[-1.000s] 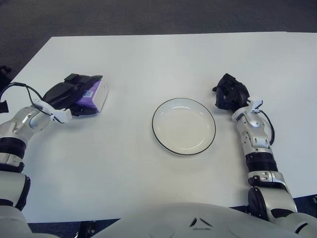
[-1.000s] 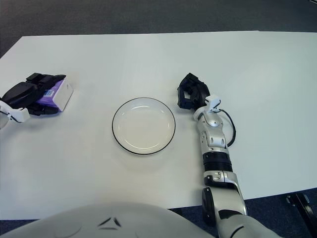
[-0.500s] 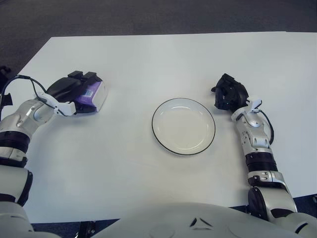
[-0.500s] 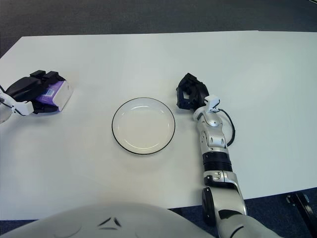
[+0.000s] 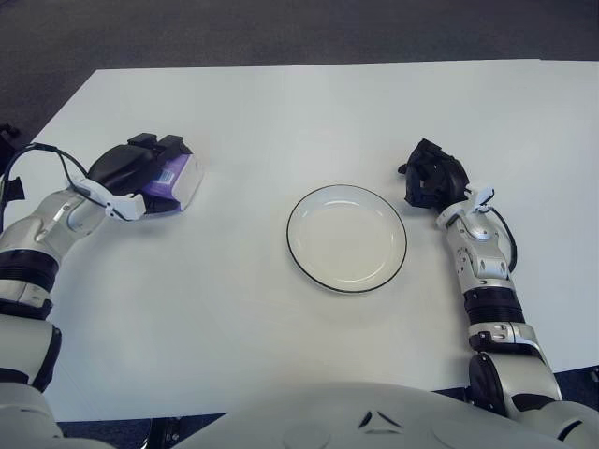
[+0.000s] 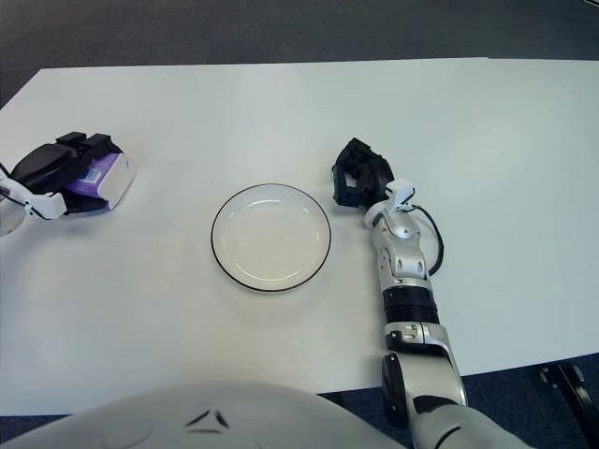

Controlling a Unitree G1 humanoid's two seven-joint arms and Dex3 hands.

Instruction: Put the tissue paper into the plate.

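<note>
So my left robot hand (image 5: 140, 166) was clamped over the purple-and-white tissue pack (image 5: 176, 181), well left of the black-rimmed white plate (image 5: 346, 238); right robot hand (image 5: 432, 175) sat curled, holding nothing, just beside the plate.

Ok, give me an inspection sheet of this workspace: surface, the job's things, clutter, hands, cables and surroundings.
Surface: white table, no marks seen.
Job's things: tissue pack, purple and white, at the table's left, not in the plate. Plate, white with a dark rim, at the centre, nothing in it.
Clutter: nothing seen.
Hands: left hand over the tissue pack with fingers on top of it; whether it grips is unclear. Right hand beside the plate, on its right, fingers curled, holding nothing.
Cables: black cable at the left wrist; another black cable at the right wrist.
Surroundings: dark floor beyond the table.
</note>
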